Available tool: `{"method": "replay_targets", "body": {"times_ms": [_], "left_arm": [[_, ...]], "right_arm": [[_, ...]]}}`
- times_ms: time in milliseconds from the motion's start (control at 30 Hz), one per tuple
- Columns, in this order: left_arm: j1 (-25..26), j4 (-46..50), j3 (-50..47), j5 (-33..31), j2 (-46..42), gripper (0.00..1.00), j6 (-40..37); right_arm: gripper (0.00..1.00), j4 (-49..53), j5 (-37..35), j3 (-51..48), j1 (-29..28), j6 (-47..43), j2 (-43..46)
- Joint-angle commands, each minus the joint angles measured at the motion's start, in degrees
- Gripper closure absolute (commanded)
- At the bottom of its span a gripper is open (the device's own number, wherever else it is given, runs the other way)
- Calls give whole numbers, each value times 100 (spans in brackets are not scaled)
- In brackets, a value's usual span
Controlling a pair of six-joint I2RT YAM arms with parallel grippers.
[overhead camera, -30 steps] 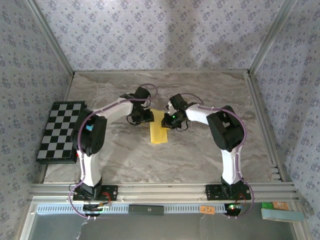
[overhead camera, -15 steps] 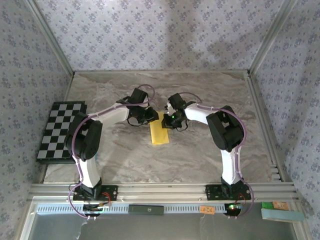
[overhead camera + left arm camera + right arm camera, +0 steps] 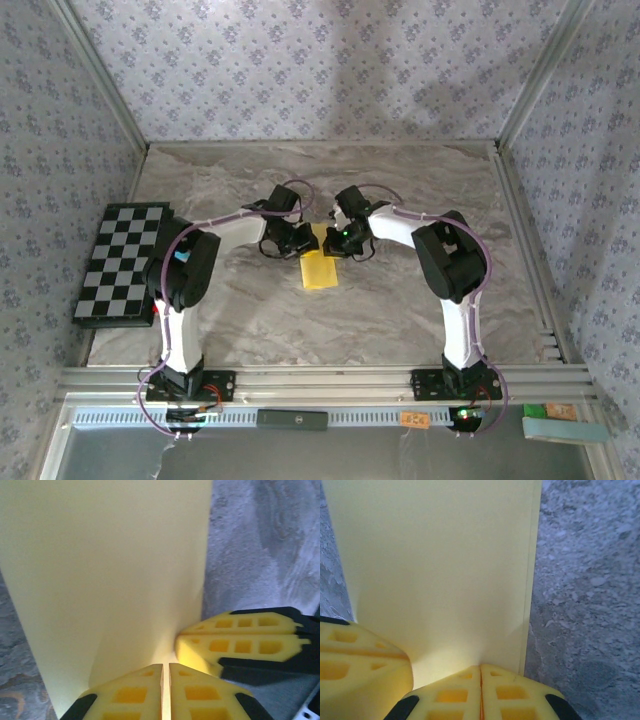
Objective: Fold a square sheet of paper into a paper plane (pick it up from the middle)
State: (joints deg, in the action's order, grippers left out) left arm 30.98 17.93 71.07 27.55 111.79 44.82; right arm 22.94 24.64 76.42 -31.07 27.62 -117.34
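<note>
Paper (image 3: 110,570) clamped by right gripper (image 3: 480,692)

Black-and-white checkered board (image 3: 120,262) lay flat at the table's left edge, close against the left wall. Table top (image 3: 420,180) was grey, marble-patterned. Walls (image 3: 320,70) on three sides carried pale floral wallpaper. Slotted aluminium rail (image 3: 330,380) ran along the near edge. A small orange tag (image 3: 414,420) sat below it; a pale blue block (image 3: 565,430) lay at the lower right corner.

The left fingers (image 3: 132,695) have moved in and closed above the yellow sheet (image 3: 320,272).
</note>
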Motion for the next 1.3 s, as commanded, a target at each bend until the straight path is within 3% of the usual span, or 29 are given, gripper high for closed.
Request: {"method": "replay_targets", "body": {"times_ms": [0, 433, 633, 900, 1067, 1267], "left_arm": [[-9, 283, -30, -180, 106, 89, -274], [-497, 731, -318, -403, 205, 90, -1051], [-819, 975, -446, -479, -348, 91, -1342], [-610, 35, -468, 429, -712, 89, -1000], [-380, -251, -205, 587, -194, 89, -828], [-421, -201, 68, 325, 269, 89, -831]], "right_arm": [[92, 839, -761, -154, 18, 33, -455], [92, 1344, -1118, 121, 75, -404, -613], [92, 1434, -1234, 148, 75, -459, -630], [92, 1449, -1225, 177, 53, -451, -667], [92, 1481, -1243, 178, 50, -481, -685], [92, 1553, -1295, 222, 54, -597, -694]]}}
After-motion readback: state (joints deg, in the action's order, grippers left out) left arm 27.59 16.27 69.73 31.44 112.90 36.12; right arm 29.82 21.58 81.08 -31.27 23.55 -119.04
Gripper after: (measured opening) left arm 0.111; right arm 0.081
